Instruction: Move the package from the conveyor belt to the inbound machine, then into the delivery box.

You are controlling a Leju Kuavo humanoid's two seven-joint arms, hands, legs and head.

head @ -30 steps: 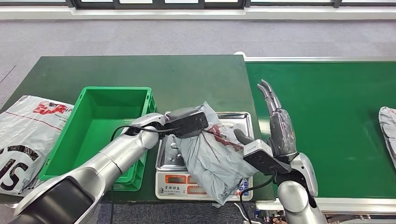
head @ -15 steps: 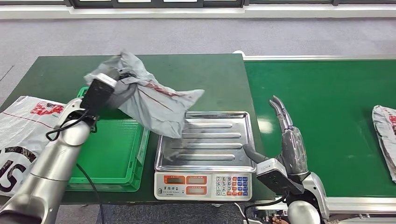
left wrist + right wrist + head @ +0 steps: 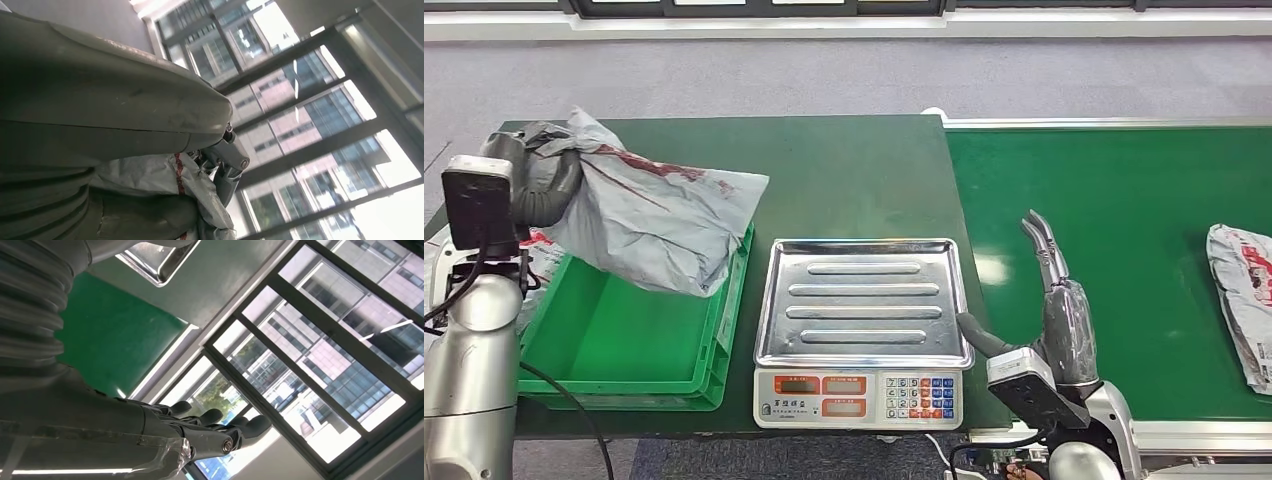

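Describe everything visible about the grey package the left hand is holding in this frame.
The grey package is a soft, crumpled plastic mailer bag with red printing across its upper face. The left hand grips its bunched end, with the fingers wrapped into the folds. It hangs tilted above the far end of the green crate; contact of its lower corner with the crate's rim cannot be told. It is clear of the scale tray.

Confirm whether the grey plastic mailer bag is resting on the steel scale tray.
No: the scale tray is bare, and the left hand holds the grey mailer bag above the green crate.
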